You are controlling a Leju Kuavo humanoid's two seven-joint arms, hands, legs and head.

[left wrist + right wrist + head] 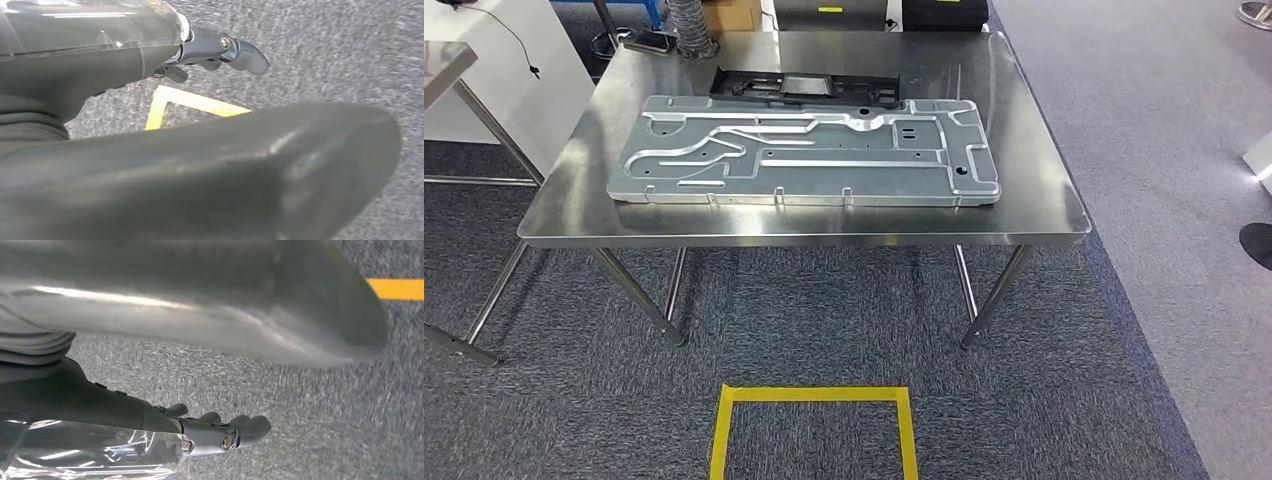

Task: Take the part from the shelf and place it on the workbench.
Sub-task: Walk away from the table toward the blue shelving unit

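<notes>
A large pale grey stamped metal part point(804, 150) lies flat across the middle of the steel workbench point(1044, 215), well inside its edges. Behind it lies a black plastic frame part point(809, 88). My left hand point(210, 165) hangs over the grey carpet, its fingers point(225, 50) stretched out with nothing in them. My right hand point(200, 305) hangs the same way, its fingers point(230, 432) extended and holding nothing.
A yellow tape square point(814, 395) marks the carpet in front of the workbench. A second steel table point(444, 60) and a white cabinet stand at the left. A ribbed hose point(689, 30) stands at the bench's far left corner. Pale floor runs along the right.
</notes>
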